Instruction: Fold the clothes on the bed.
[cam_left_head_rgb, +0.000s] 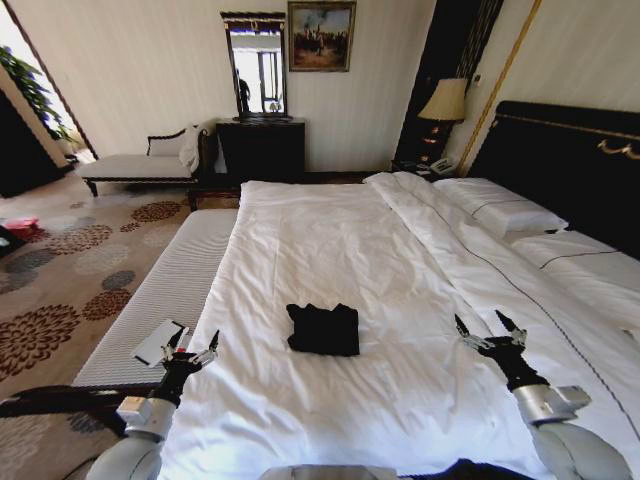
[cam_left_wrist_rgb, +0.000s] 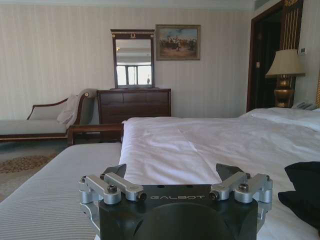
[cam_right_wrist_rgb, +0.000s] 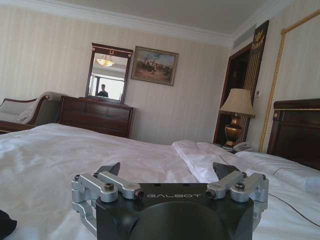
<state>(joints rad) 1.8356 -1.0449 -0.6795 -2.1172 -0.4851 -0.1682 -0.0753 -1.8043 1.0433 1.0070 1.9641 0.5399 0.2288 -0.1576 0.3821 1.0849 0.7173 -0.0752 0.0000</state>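
The clothes (cam_left_head_rgb: 323, 329) are a black garment lying in a small, compact rectangle on the white duvet of the bed (cam_left_head_rgb: 350, 240), near its front middle. My left gripper (cam_left_head_rgb: 192, 342) hovers open over the bed's left edge, a little to the left of the clothes. To their right, my right gripper (cam_left_head_rgb: 482, 325) is also open above the duvet. Neither touches the fabric. The left wrist view shows the open left gripper (cam_left_wrist_rgb: 171, 172) with the clothes (cam_left_wrist_rgb: 302, 192) off to one side. The right gripper (cam_right_wrist_rgb: 167, 170) is empty, with a dark corner of the clothes (cam_right_wrist_rgb: 4, 225) at the frame edge.
A striped grey bench (cam_left_head_rgb: 170, 290) runs along the bed's left side with a flat pale object (cam_left_head_rgb: 160, 342) on it. Pillows (cam_left_head_rgb: 500, 205) and a dark headboard (cam_left_head_rgb: 570, 150) are at the right. A chaise (cam_left_head_rgb: 140, 165), dresser (cam_left_head_rgb: 262, 148) and lamp (cam_left_head_rgb: 445, 100) stand farther back.
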